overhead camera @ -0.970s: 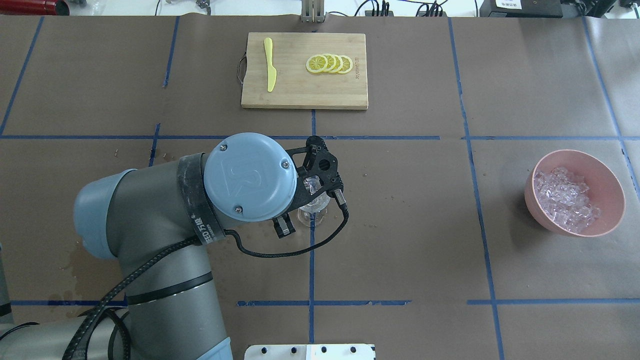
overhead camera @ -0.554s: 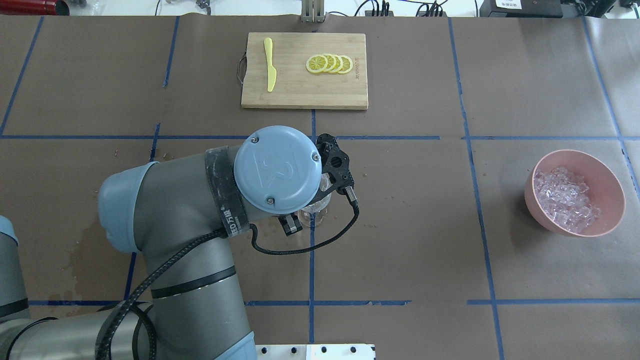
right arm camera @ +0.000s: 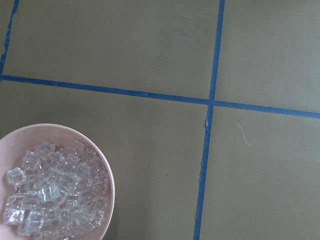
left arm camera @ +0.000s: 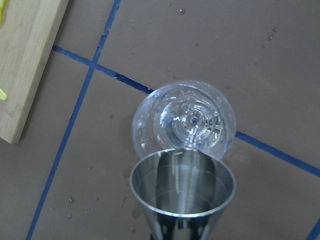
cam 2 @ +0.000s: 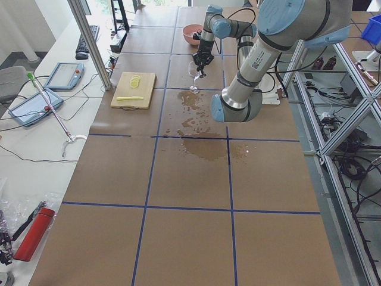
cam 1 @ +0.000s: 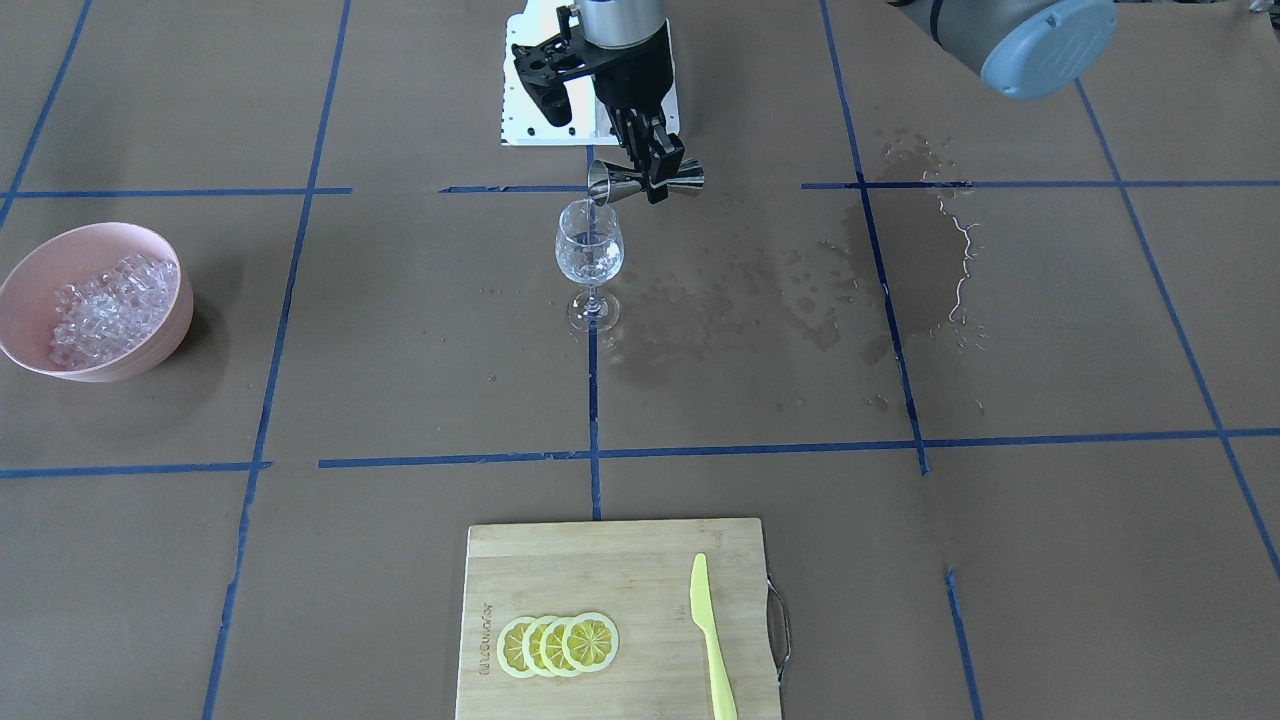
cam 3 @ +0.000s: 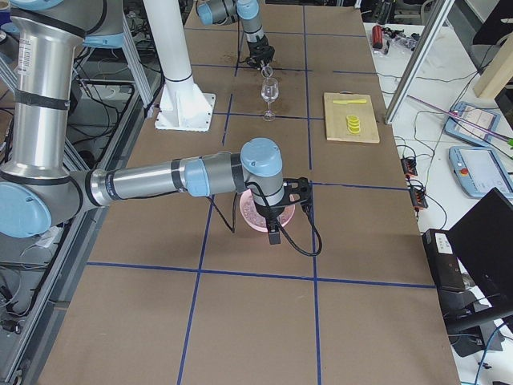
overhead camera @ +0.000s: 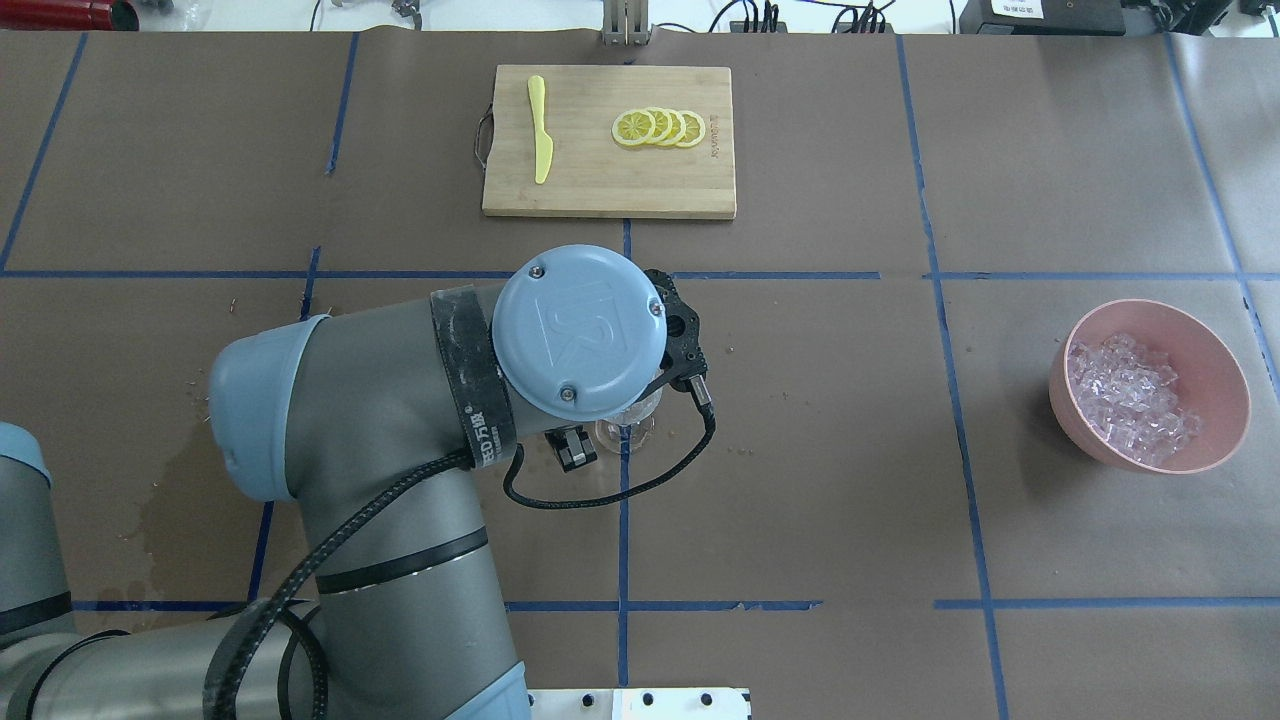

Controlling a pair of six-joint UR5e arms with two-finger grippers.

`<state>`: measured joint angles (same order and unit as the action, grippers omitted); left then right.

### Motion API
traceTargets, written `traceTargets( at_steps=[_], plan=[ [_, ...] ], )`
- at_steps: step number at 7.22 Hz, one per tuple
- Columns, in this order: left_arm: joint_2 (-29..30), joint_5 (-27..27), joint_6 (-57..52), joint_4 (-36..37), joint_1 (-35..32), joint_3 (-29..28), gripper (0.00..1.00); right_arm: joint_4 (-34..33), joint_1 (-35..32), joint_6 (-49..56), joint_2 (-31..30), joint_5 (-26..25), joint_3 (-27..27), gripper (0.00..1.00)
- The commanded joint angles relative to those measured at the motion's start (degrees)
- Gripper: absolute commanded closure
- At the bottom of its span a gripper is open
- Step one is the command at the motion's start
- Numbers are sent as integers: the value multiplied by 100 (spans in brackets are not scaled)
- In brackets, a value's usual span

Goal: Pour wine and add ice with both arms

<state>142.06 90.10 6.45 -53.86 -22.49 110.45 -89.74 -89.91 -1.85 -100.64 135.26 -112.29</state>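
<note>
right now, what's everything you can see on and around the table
wine glass: one, clear, upright mid-table
measuring cup: one, silver, tipped sideways over the glass rim
bowl: one, pink, toward the robot's right end
ice: a heap, clear, in the bowl
cutting board: one, wooden, on the side across from the robot
lemon slices: four, yellow, overlapping on the board
knife: one, yellow, on the board
wet patches: several, dark, on the robot's left of the glass
bottle: one, red, beside the paper-covered table
left fingers: black, shut on the measuring cup
right fingers: black, by the bowl; open or shut unclear
</note>
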Motion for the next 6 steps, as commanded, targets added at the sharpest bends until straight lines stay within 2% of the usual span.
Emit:
traceTargets(
  at_steps=[1,4,6],
  plan=[
    [172,-186,-48,261,8,-163,100,0,0,0,0,0,5,0],
    [471,-212,-57,735,17,-357,100,0,0,0,-17,0,5,0],
    [551,-414,-57,903,104,-471,100,0,0,0,-18,0,5,0]
  ],
)
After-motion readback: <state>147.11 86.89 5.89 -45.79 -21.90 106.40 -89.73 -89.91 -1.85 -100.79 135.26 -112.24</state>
